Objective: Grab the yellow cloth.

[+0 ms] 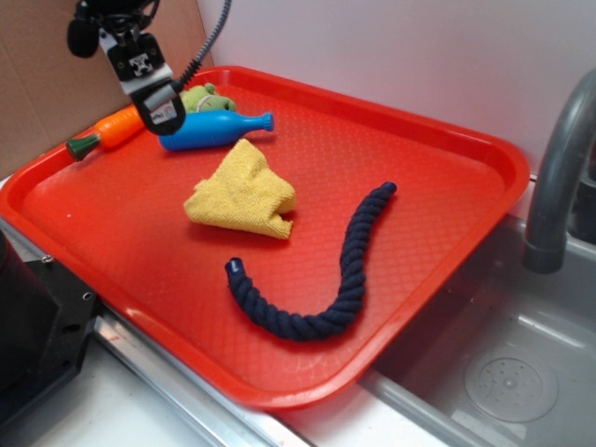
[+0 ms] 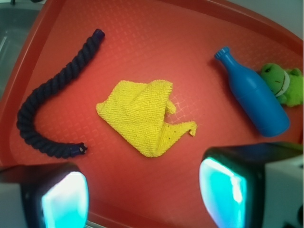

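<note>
Red tray [image 1: 447, 242] holds one yellow cloth [image 1: 244, 192], one rope [image 1: 335, 270], one bottle [image 1: 212, 129]; your gripper [image 2: 142, 190] hangs spread, empty.

Below my claw [image 2: 142, 190] lies the yellow cloth [image 2: 141, 115], a terry fabric with a fuzzy, looped and matt surface. It rests on the red tray [image 2: 156, 42], which looks like plastic with a fine pebbled pattern and a soft shine. To one side of my claw the dark blue rope [image 2: 45, 107] is twisted fibre, rough and matt. To the other side the blue bottle [image 2: 254, 97] is smooth plastic, and the green toy [image 2: 281, 81] beside it is plush. My fingers [image 2: 64, 199] look glossy.
</note>
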### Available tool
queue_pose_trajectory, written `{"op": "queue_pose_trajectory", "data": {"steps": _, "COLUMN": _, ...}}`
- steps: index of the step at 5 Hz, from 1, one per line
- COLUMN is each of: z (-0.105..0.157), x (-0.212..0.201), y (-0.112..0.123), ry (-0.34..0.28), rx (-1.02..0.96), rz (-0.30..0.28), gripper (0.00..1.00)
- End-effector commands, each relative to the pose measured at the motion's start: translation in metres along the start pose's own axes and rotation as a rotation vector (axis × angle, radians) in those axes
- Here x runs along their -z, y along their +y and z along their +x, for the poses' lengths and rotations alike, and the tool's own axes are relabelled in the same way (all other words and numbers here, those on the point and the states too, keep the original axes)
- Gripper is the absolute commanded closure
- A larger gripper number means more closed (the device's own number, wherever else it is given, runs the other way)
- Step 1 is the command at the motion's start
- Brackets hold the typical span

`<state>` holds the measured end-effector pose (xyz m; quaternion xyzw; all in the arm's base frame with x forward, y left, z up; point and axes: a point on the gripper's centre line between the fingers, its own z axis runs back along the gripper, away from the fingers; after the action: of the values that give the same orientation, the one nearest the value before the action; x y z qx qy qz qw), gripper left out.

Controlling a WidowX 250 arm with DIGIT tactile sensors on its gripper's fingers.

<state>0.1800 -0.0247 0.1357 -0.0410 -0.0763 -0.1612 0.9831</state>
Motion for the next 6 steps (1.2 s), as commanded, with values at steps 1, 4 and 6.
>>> {"op": "queue_pose_trajectory", "data": {"steps": 1, "z": 0.017, "x": 0.057, "y": -0.017, "ry": 0.003, "rx": 0.127, "rz": 0.007, "gripper": 0.00}}
{"op": "queue_pose_trajectory", "data": {"steps": 4, "z": 0.011, "x": 0.085, "y": -0.032, "ry": 0.133, "rx": 0.128, "rz": 0.067, "gripper": 0.00}}
{"op": "queue_pose_trajectory", "data": {"steps": 6, "z": 0.013, "x": 0.087, "y": -0.028, "ry": 0.077, "rx": 0.100, "rz": 0.090, "gripper": 0.00}}
